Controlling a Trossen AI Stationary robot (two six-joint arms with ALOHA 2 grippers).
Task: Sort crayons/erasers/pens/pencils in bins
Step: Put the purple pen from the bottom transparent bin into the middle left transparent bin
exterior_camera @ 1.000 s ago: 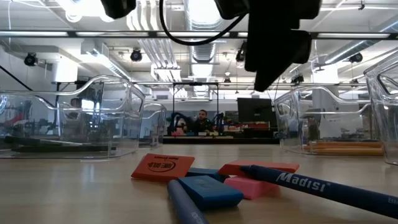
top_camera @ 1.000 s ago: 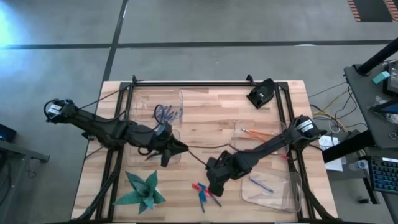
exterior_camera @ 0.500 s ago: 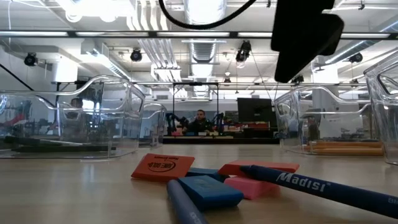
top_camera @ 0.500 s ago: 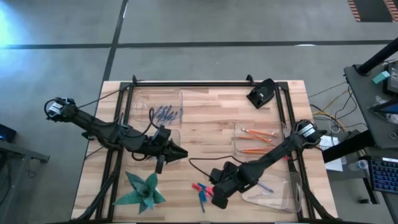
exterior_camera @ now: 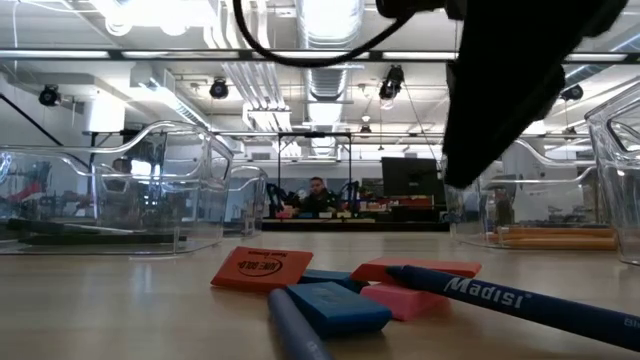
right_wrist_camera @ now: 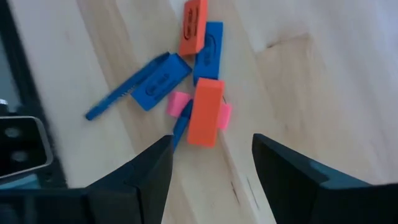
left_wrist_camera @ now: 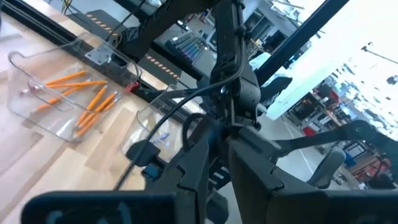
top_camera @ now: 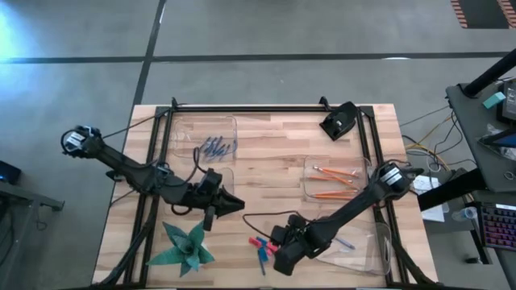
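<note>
right gripper (right_wrist_camera: 211,162): fingers half open, holding nothing, hovering just over the erasers (right_wrist_camera: 202,102) | erasers: heaped on the table (top_camera: 266,173) just beside the near right bin (top_camera: 363,246) | left gripper (top_camera: 232,201): fingers pressed together, empty, well apart from erasers

1. Table (top_camera: 266,161): pale wood in butcher-block strips, satin finish, grain visible; a faint sheen on the top in the low view.
2. Bins (top_camera: 334,181): clear, glossy plastic; rims catch ceiling light in the low view.
3. Erasers (right_wrist_camera: 202,112): matt, rubbery-looking blocks, orange-red, pink and blue, faces smooth.
4. Pencils (top_camera: 332,172): orange sticks with a smooth painted look.
5. Blue stick (exterior_camera: 520,300) beside the erasers: smooth with a slight sheen, pale printed lettering.
6. Right gripper (right_wrist_camera: 211,180): fingers of dark matt plastic.
7. Left gripper (top_camera: 234,202): dark and matt.
8. Green folded figure (top_camera: 184,246): looks like creased matt paper.
9. Frame (top_camera: 242,107) round the table: black metal rails, matt.
</note>
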